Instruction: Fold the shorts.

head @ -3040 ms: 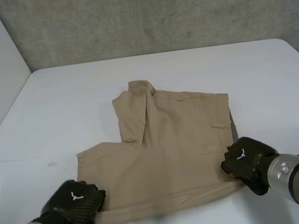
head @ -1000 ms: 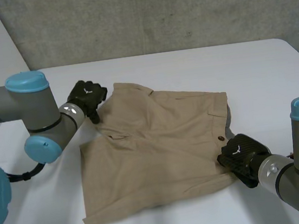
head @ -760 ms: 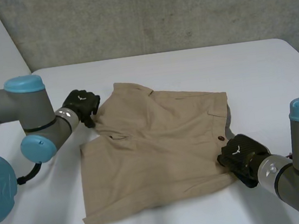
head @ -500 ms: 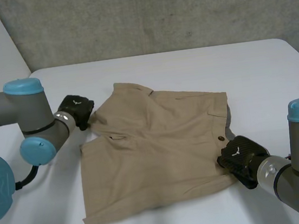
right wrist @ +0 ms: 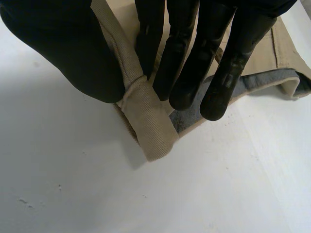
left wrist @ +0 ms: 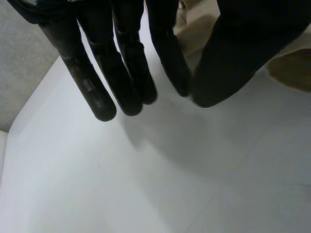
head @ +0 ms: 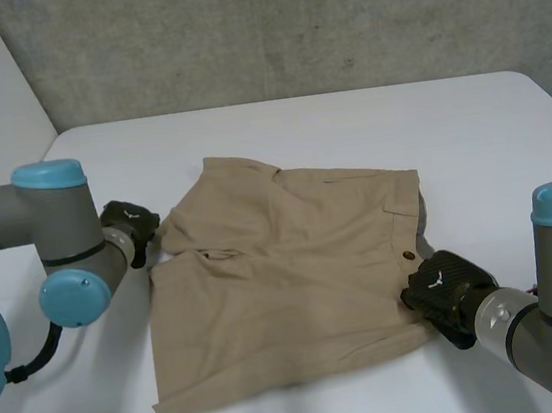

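- Khaki cloth shorts [head: 293, 265] lie spread nearly flat on the white tabletop [head: 468, 132], between the two hands. The buttoned waist edge is toward the right fingers and the two leg hems are toward the left fingers.
- Right hand [head: 446, 291]: fingers [right wrist: 177, 58] and thumb are clamped on the waist corner. A folded strip of cloth sticks out between them, and grey lining shows just past the fingertips.
- Left hand [head: 130, 227]: fingers [left wrist: 121, 58] are nearly straight and side by side, holding cloth. Their tips hang over bare tabletop, with the hem of the farther leg pinched between forefinger and thumb.
- Bare tabletop lies beyond the left fingertips.
- More bare tabletop runs from the shorts' far edge to the grey concrete wall [head: 334, 18].
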Controlling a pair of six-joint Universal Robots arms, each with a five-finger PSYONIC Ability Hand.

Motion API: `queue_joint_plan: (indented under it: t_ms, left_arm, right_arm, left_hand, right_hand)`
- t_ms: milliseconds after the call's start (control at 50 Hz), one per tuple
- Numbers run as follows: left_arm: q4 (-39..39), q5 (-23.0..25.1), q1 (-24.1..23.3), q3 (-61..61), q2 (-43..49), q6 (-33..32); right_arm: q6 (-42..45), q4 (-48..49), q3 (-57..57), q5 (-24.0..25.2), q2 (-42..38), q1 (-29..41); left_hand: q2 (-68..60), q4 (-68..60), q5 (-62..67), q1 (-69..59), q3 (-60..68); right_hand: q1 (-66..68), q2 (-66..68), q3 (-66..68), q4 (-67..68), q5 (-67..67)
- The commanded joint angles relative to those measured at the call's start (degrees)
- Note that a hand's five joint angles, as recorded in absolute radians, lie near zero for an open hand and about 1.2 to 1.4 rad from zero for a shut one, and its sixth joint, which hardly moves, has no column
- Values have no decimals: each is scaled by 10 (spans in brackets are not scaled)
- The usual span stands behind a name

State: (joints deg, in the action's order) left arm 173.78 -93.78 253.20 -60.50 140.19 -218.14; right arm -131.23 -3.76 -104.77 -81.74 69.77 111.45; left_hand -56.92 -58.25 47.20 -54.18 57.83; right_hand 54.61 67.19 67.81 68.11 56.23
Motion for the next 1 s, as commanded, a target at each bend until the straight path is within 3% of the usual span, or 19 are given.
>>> queue_joint_plan:
  t_ms: [20, 100, 300, 400, 520, 720, 760, 820, 860, 920, 1000]
  left_arm:
    - [26, -14, -12, -34, -51, 4]
    - [38, -21, -13, -69, -104, 26]
    - [31, -15, -27, -274, -314, 188]
    - [-15, -6, -73, -378, -377, 248]
    - [-48, -2, -125, -443, -396, 275]
    - [-40, -3, -145, -466, -382, 283]
    - [-30, -4, -144, -463, -364, 283]
    - [15, -16, -141, -458, -338, 282]
    - [46, -34, -141, -459, -338, 282]
    - [75, -58, -145, -462, -344, 274]
    - [44, -57, -145, -473, -415, 242]
  right_arm:
    - [-3, 1, 3, 0, 2, -2]
    - [-15, 4, 6, 0, 2, -3]
    - [-153, 1, 57, 4, 0, -7]
    - [-187, 2, 69, 6, -3, -8]
    - [-191, 4, 69, 3, -2, -8]
    - [-193, 7, 67, 1, -3, -5]
    - [-193, 8, 66, 0, -2, -6]
    - [-193, 10, 64, -1, -1, -6]
    - [-193, 7, 63, -2, 1, -7]
    - [-186, 2, 60, -4, 5, -8]
    - [-165, -21, 36, -1, 56, -8]
  left_hand:
    - [326, 339, -328, 298, -335]
    - [393, 406, -396, 366, -402]
    - [383, 396, -386, 356, -392]
    - [378, 391, -381, 351, -387]
    - [373, 386, -376, 346, -382]
    - [343, 356, -345, 315, -352]
    - [309, 322, -312, 282, -318]
    - [-80, -67, 77, -107, 71]
    - [-230, -217, 227, -257, 221]
    - [-231, -218, 228, -258, 222]
    - [-231, -218, 228, -258, 222]
  right_hand:
    - [254, 128, 122, 119, 138]
    - [254, 128, 122, 119, 138]
    - [254, 128, 122, 119, 138]
    - [254, 128, 122, 119, 138]
    - [254, 128, 122, 119, 138]
    - [254, 128, 122, 119, 138]
    - [254, 128, 122, 119, 138]
    - [254, 128, 122, 119, 138]
    - [254, 128, 122, 119, 138]
    - [254, 128, 122, 119, 138]
    - [254, 128, 122, 119, 138]
